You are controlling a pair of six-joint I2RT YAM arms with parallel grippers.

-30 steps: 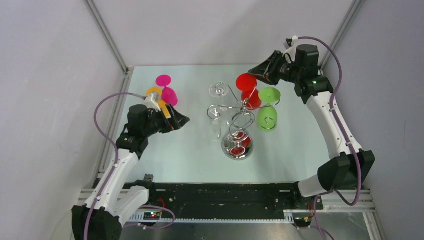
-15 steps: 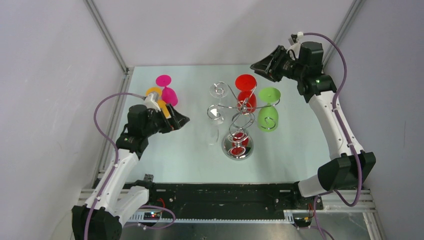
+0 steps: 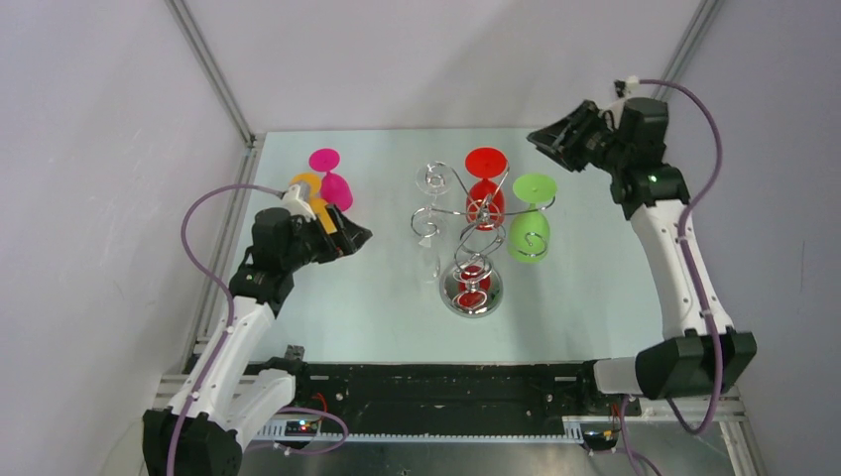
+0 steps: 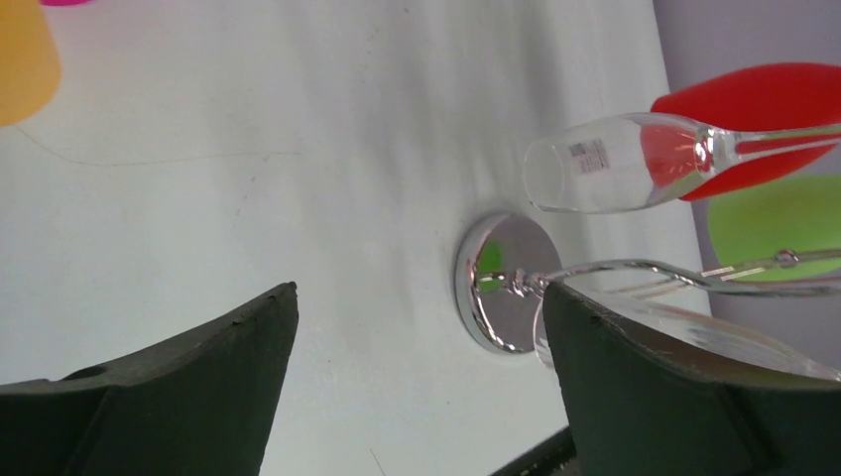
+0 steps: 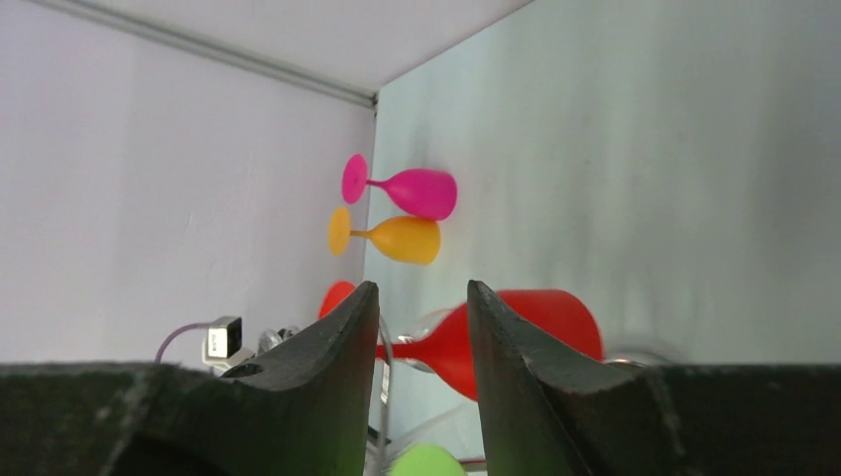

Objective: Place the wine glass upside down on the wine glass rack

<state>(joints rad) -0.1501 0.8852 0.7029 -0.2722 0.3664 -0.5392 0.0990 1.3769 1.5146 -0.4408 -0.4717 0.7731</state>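
Red wine glass (image 3: pixel 487 162) hangs inverted on the wine glass rack (image 3: pixel 472 293); right gripper (image 3: pixel 540 137), upper right, parted and empty. Left gripper (image 3: pixel 359 238), wide open, likely grasps the orange wine glass (image 3: pixel 305 182) next

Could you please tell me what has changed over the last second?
The right claw has drawn back to the right, away from the red glass, which now hangs free, upside down on the wine glass rack. The left claw stays open beside the orange glass; the green glass and pink glass have not moved.
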